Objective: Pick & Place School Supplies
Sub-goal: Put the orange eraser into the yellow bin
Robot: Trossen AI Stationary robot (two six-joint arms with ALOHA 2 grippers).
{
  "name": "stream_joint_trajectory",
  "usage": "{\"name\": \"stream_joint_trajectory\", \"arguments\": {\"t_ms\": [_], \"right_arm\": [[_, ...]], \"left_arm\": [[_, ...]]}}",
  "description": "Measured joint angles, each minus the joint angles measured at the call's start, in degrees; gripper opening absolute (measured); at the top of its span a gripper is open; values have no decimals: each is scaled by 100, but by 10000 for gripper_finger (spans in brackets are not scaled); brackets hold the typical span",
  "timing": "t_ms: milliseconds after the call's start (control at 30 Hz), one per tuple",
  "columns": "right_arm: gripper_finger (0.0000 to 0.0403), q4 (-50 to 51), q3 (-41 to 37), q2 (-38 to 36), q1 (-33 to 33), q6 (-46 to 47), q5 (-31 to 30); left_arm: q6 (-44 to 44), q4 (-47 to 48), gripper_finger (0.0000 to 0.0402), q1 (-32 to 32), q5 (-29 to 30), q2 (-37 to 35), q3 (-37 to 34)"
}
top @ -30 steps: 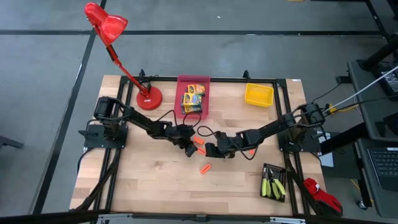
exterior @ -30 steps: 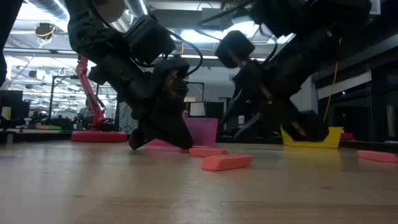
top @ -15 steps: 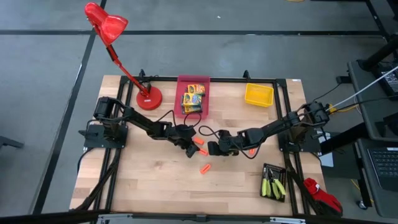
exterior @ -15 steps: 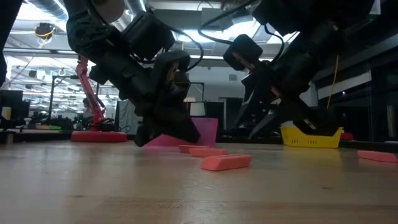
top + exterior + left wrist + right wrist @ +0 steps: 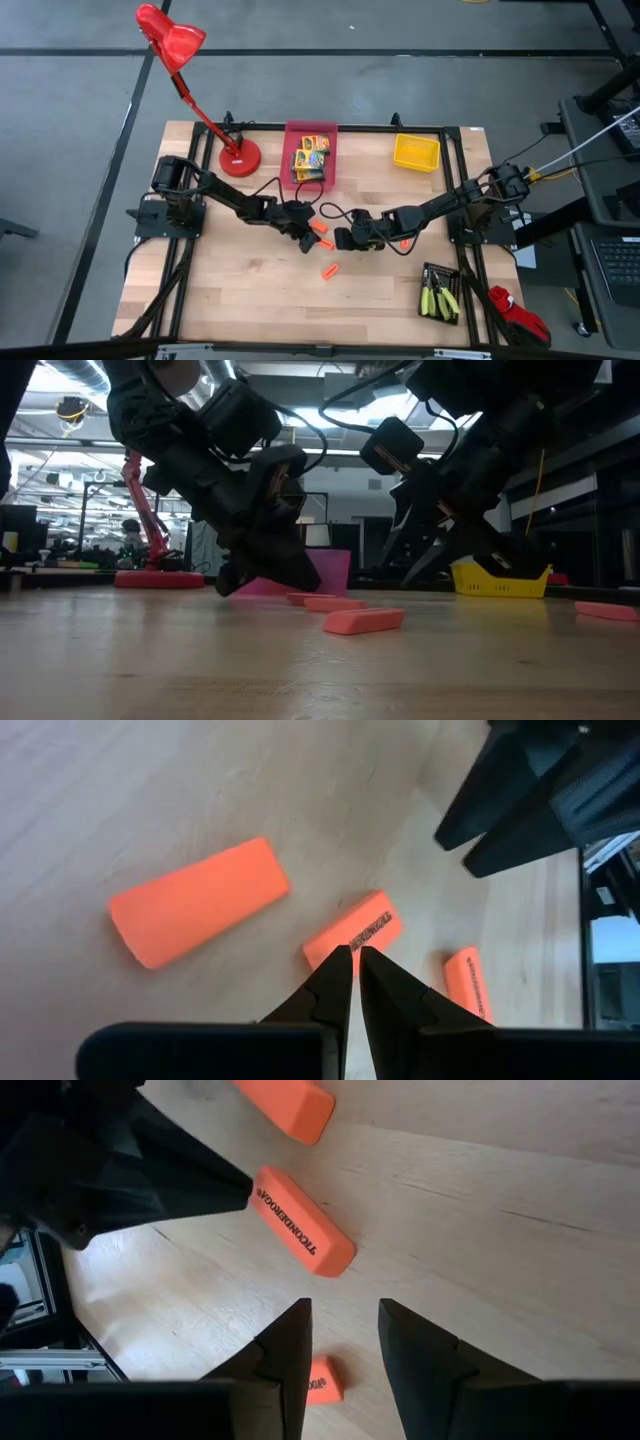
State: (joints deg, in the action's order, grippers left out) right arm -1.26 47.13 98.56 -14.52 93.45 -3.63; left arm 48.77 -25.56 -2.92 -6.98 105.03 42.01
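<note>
Three orange stubby pieces are found loose on the desk (image 5: 240, 300) near its middle, which marks them as supplies not yet sorted. Two lie close together between the arms: one printed with lettering (image 5: 351, 931) and a plain one (image 5: 198, 902) just beside it. A third piece (image 5: 328, 271) lies apart, nearer the front edge. A fourth orange piece (image 5: 403, 242) is partly seen beside the right arm.

Crayon boxes (image 5: 311, 157) are stacked in the pink bin (image 5: 311, 127) at the back, so that kind appears already placed. Pliers with lime-green handles (image 5: 438, 297) rest in the black bin (image 5: 441, 270) at the front right. The yellow bin (image 5: 416, 152) at the back right looks empty and is judged the likely destination for the orange pieces.

The left end effector (image 5: 348, 956) is held low over the lettered piece, its tips almost together with only a slit between them. Nothing is gripped; whether the tips touch the piece cannot be told. The posture is read as a nudge or alignment, not a grasp.

The right end effector (image 5: 342, 1326) is held just beside the same pieces, facing the left one. Its fingers (image 5: 290, 1342) stand apart with part of an orange piece on the desk showing between them, and nothing is held. It is judged ready to close on the lettered piece.
</note>
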Motion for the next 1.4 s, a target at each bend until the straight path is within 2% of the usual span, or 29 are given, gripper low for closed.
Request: {"name": "stream_joint_trajectory", "arguments": {"t_ms": [900, 1400], "right_arm": [[121, -306, 0, 2, 0, 133, 26], [121, -348, 0, 2, 230, 48, 342]], "left_arm": [[190, 349, 19, 0, 149, 109, 21], [203, 348, 19, 0, 184, 118, 14]]}}
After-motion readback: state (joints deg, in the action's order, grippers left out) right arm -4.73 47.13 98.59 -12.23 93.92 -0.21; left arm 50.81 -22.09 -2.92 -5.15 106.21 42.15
